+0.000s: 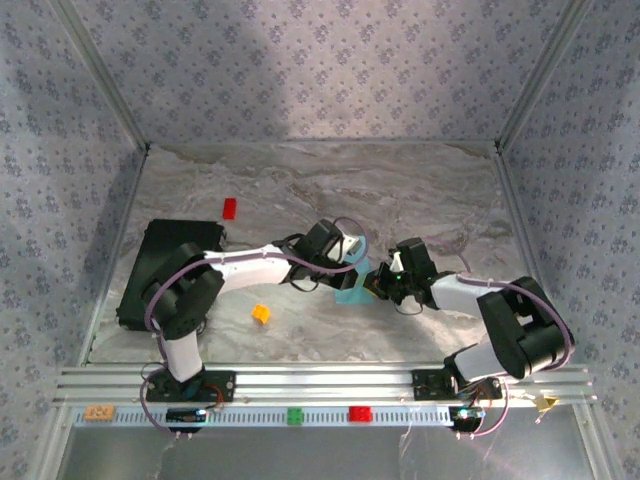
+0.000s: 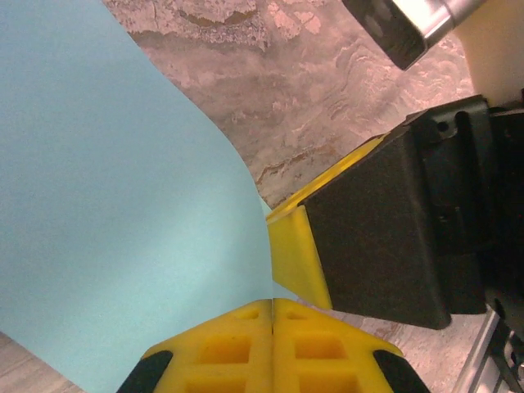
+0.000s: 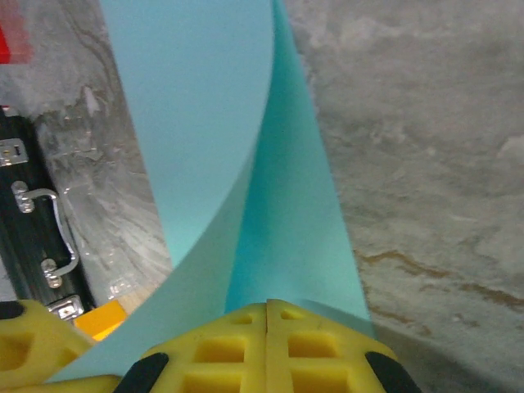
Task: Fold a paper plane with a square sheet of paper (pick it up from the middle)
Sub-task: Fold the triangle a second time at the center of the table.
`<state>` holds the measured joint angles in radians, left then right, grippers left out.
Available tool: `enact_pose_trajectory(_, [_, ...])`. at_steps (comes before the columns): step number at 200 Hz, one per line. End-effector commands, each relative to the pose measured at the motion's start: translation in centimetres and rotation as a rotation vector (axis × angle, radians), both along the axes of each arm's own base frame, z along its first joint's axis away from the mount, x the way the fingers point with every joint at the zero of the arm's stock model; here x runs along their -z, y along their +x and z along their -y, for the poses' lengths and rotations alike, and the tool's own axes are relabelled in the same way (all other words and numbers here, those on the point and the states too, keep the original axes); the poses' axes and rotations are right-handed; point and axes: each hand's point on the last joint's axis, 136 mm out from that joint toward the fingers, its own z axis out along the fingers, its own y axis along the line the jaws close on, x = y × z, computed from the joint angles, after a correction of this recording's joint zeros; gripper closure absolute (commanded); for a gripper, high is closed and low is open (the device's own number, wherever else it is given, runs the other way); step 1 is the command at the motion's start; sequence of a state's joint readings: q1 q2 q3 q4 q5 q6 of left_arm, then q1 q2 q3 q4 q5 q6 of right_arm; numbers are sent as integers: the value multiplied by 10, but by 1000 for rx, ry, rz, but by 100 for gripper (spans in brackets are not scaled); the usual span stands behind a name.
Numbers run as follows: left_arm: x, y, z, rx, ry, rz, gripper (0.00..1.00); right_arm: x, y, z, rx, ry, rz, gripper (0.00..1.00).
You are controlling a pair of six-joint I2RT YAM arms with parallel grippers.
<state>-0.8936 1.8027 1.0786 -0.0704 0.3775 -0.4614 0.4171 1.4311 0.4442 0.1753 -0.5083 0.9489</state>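
Pinching the square sheet of paper [image 2: 106, 205], left fingers [image 2: 246, 318] and right fingers [image 3: 246, 318] sit close together on it.

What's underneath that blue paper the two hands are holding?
Grey marbled table shows around the blue sheet of paper, which is pinched by the left hand and the right hand. Whatever lies directly beneath the sheet is covered.

Pretty clearly a robot lab cell: marble-print tabletop [image 1: 400, 190] under the left gripper [image 1: 359, 270] and right gripper [image 1: 383, 284], patterned walls [image 1: 300, 70] behind and either side of them, aluminium rail [image 1: 320, 380] back by their arms' bases.
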Motion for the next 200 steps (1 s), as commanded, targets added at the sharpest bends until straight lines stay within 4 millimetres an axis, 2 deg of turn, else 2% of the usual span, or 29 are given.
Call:
enact_pose_trajectory(1, [2,-1,1,5,-27,-36,100,19,-10,8,-34,-110,-61,95])
enact_pose_trajectory(24, [7,1,-2,3,-20,-52,100,34,-20,18,-69,-210,-105,96])
enact_pose_trajectory(46, [12,5,-6,-6,-16,-65,100,41,-24,27,-83,-269,-125,96])
enact_pose_trajectory(85, [15,14,-13,-23,-9,-71,100,38,-22,31,-90,-287,-117,96])
enact_pose_trajectory(115, [21,15,-13,-23,4,-83,100,33,-20,27,-103,-263,-102,96])
enact_pose_trajectory(200, [35,25,-21,-50,76,-59,100,32,-21,29,-101,-269,-105,96])
